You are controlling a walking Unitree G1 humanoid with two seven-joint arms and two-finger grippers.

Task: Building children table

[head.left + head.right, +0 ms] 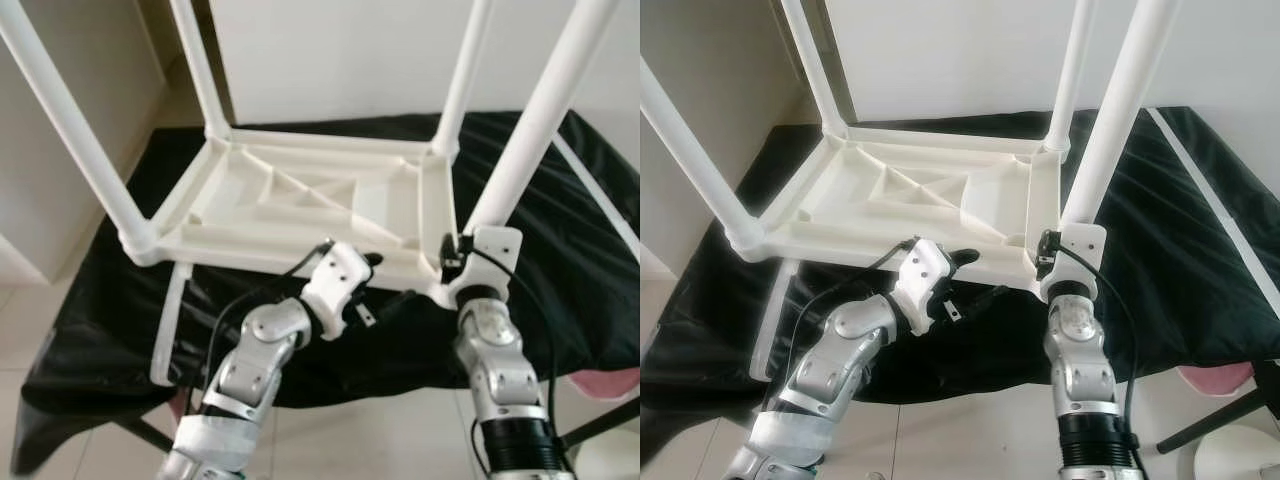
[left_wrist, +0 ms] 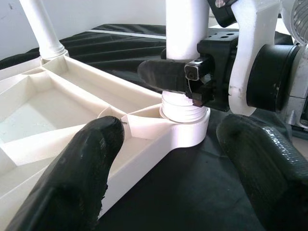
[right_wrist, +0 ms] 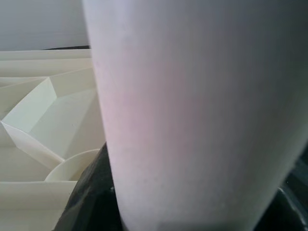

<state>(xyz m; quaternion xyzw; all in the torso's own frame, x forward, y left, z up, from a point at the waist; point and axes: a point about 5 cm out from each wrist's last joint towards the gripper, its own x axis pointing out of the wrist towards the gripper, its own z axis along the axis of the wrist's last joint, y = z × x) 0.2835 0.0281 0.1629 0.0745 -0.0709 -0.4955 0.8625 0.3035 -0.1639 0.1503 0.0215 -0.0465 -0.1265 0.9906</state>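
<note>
the white table top (image 1: 320, 205) lies upside down on the black cloth (image 1: 560, 260), four legs standing up. the right gripper (image 2: 192, 79) is clamped around the leg (image 1: 535, 120) at the near right corner, just above its socket. the left gripper (image 2: 168, 159), fingers spread and empty, hovers by that corner; the leg is best kept plumb while turned home, the frame steadied so it is not dragged.

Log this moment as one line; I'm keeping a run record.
stage: leg fitting | right gripper: shut on near-right leg at socket | left gripper: open beside tabletop corner | tabletop: upside down on black cloth

Right end effector (image 1: 1044, 258) grips table leg (image 1: 1120, 110); tabletop (image 1: 910, 200) inverted.
</note>
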